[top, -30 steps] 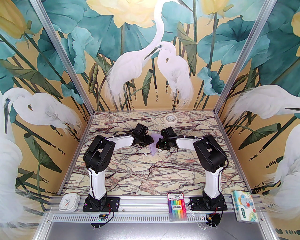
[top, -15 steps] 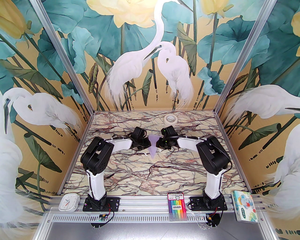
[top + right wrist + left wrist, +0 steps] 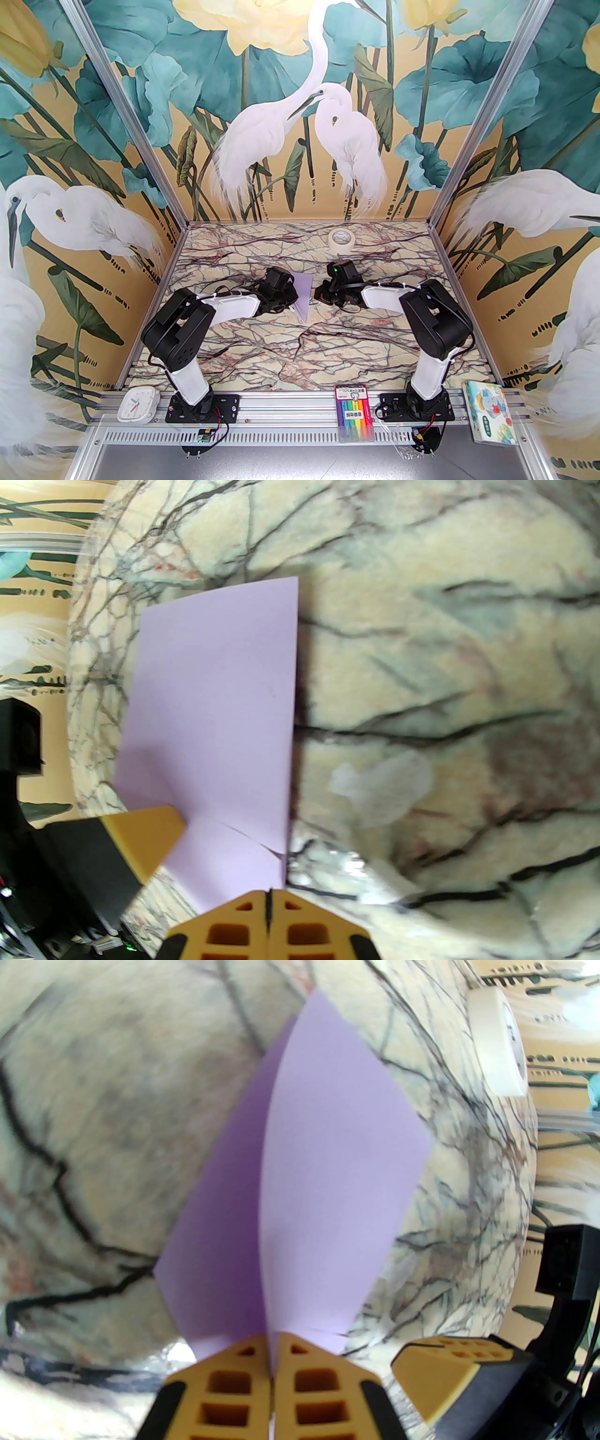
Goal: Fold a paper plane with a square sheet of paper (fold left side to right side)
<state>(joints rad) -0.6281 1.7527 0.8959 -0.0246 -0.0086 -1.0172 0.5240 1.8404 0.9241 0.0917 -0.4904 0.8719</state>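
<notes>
Comparing with a second ago: both arms have pulled back toward the near side, elbows lower and swung outward. The left gripper [image 3: 271, 1368] is clamped tight on an edge of the paper sheet [image 3: 328, 1147], and two lavender layers fan out from its yellow fingers. The sheet sits mid-table, shifted slightly left and lying against the left gripper instead of tented between both. The right gripper [image 3: 268, 899] has its fingers pressed together. The sheet's edge ends right at its tips, and whether it pinches the paper cannot be told. The tape roll [image 3: 341, 238] is unmoved on the far side of the table [image 3: 262, 356].
</notes>
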